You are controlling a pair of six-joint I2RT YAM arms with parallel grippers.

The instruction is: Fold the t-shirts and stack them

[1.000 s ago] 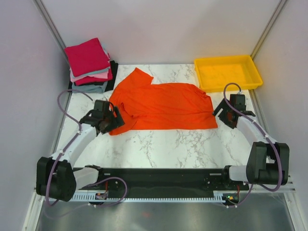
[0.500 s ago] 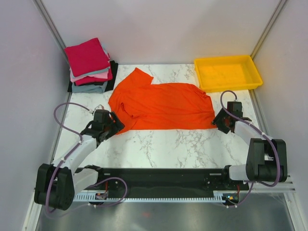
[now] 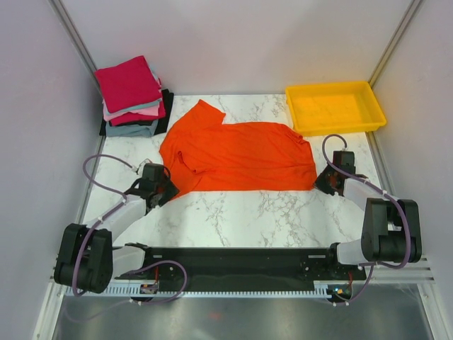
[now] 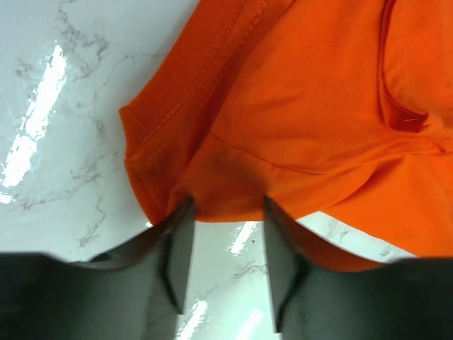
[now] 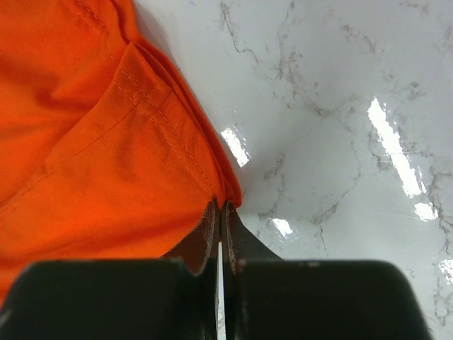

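Bright; glare on table [image 5: 396, 142]; closeups seemingly soft.

Marble table [image 3: 248, 205]: orange tee [image 3: 241, 156], stack [image 3: 131, 95], tray [image 3: 325, 86]

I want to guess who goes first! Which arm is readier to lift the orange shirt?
The right. The right hand is shut on a corner of the orange shirt; the left hand has its fingers apart at another corner, not gripping yet.

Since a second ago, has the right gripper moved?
Yes. The right gripper has slid away from the yellow tray, toward the near edge of the table, and is now shut at the near right corner of the orange t-shirt.
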